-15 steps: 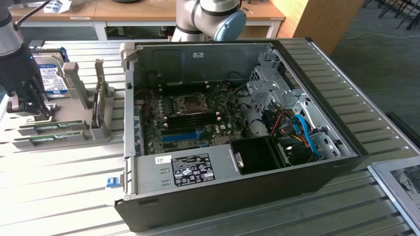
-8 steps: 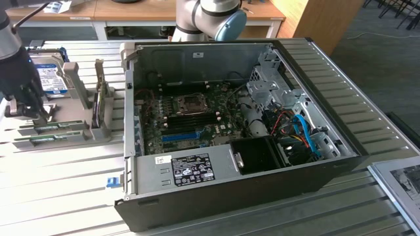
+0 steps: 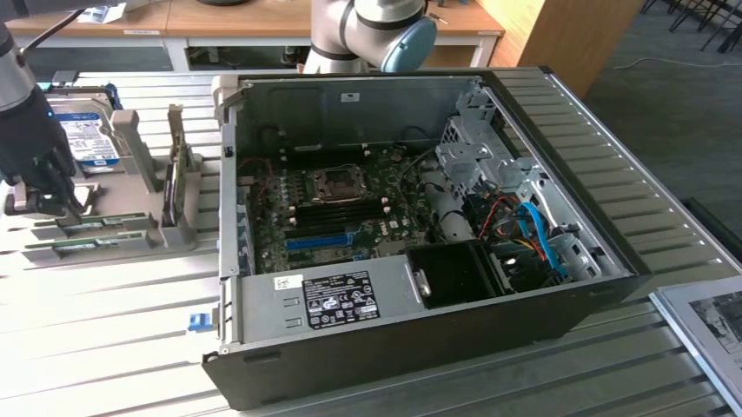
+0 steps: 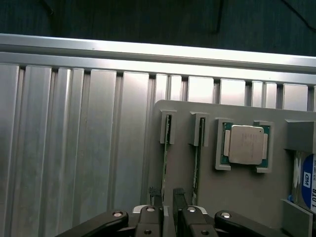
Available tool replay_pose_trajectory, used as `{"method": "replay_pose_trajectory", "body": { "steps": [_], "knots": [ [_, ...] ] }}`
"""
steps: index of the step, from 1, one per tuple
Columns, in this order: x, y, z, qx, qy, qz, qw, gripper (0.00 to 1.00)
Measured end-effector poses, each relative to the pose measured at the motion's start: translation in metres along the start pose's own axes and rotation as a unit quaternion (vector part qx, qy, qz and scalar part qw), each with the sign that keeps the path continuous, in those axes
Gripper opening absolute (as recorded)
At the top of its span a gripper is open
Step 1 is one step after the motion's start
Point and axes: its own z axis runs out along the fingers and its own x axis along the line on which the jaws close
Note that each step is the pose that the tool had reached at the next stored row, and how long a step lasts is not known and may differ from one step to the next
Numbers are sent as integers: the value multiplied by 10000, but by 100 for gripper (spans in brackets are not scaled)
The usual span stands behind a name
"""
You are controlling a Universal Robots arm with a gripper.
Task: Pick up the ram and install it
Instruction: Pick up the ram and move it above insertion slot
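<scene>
Inspection of the work area: the gripper (image 3: 49,201) is being held over the grey holder (image 3: 176,228) at the 9 o'clock edge of the exterior view. It is well apart from the open case (image 3: 603,261), which is being carried at the centre of the slatted tabletop (image 3: 104,330).

The gripper is standing released. In the wrist view its two black fingers (image 4: 157,200) are being seen parted with a clear gap between them, and nothing is being grasped.

The ram (image 4: 165,153) is being held on edge in a slot of the holder. Its line is running straight into the gap between the fingers; whether they are touching it cannot be told. A second stick (image 4: 197,158) is being held in the neighbouring slot, just beside the ram and parallel to it. A CPU (image 4: 245,144) is being seated in a square pocket just beyond that stick. A blue-labelled drive (image 4: 306,180) is being seen past the CPU.

In the exterior view the drive is standing at 1 o'clock from the gripper. Inside the case the motherboard (image 3: 336,213) is lying flat, with a blue slot (image 3: 315,241) at 6 o'clock from its socket (image 3: 337,181). The arm's base (image 3: 371,35) is being seen at 12 o'clock from the case.
</scene>
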Motion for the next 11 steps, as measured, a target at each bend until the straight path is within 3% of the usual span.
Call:
{"method": "replay_pose_trajectory", "body": {
  "steps": [5,11],
  "knots": [
    [1,0,5,1,-1,0,10000,24],
    [4,-3,82,1,0,0,10000,24]
  ]
}}
